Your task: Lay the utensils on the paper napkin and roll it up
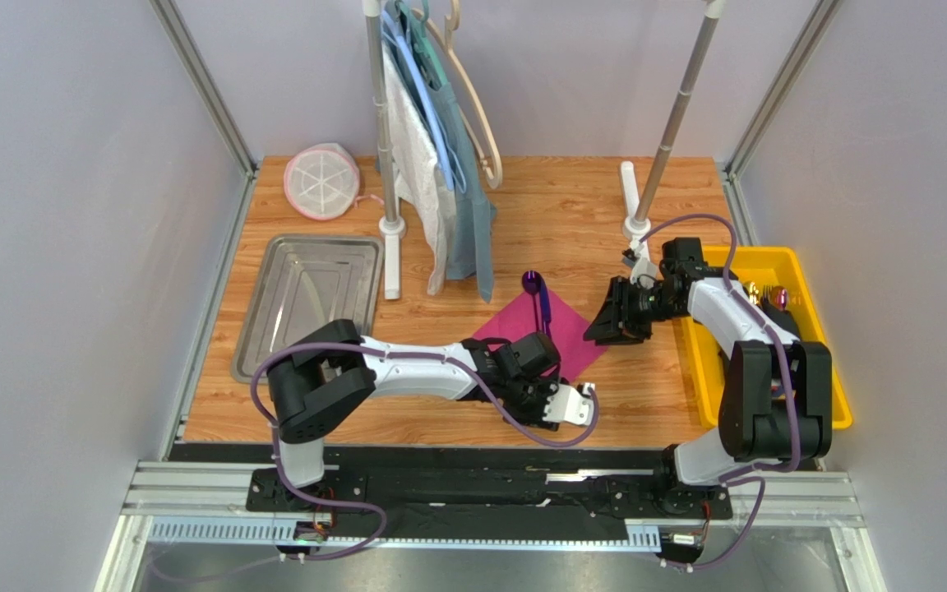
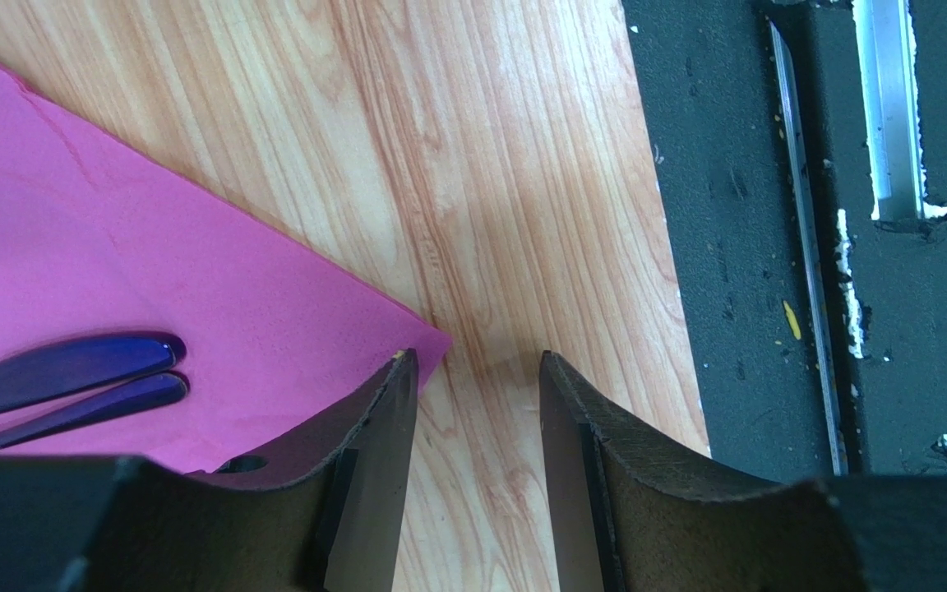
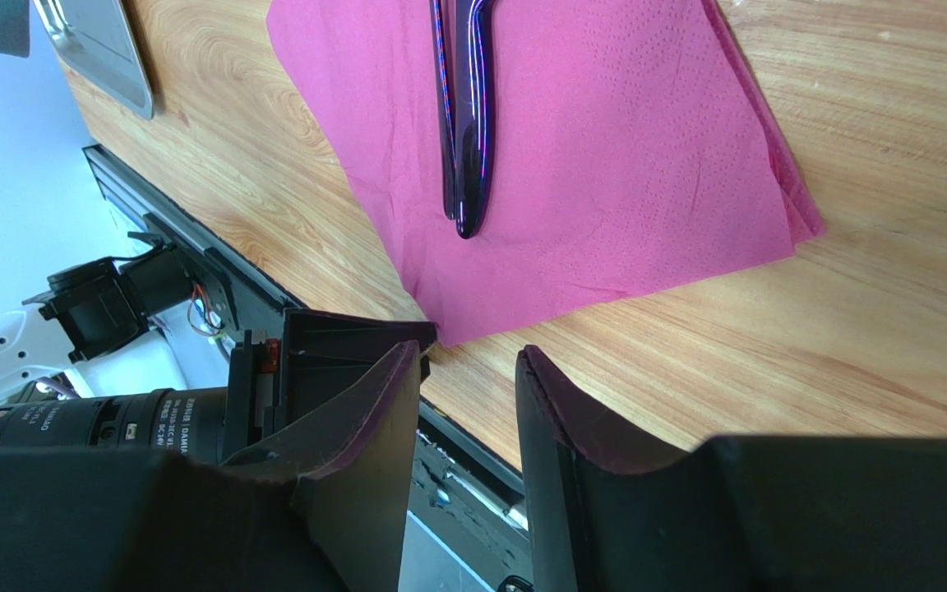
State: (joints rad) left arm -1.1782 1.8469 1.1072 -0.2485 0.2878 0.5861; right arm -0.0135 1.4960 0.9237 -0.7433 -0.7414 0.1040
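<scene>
The magenta paper napkin (image 1: 571,348) lies flat on the wooden table. Two slim dark-purple utensils (image 1: 539,304) lie side by side on it, with the spoon bowl past its far corner. My left gripper (image 1: 569,397) is open and empty at the napkin's near corner. In the left wrist view my left gripper (image 2: 472,360) has its left finger at the corner of the napkin (image 2: 133,247), beside the utensil handles (image 2: 71,376). My right gripper (image 1: 602,327) is open and empty beside the napkin's right corner. In the right wrist view my right gripper (image 3: 469,352) faces the napkin (image 3: 590,160) and the utensils (image 3: 464,111).
A yellow bin (image 1: 818,370) with more cutlery (image 1: 781,296) stands at the right. A metal tray (image 1: 299,296) lies at the left. A rack with hanging garments (image 1: 448,185) stands behind the napkin, and a round white basket (image 1: 322,181) sits at the back left.
</scene>
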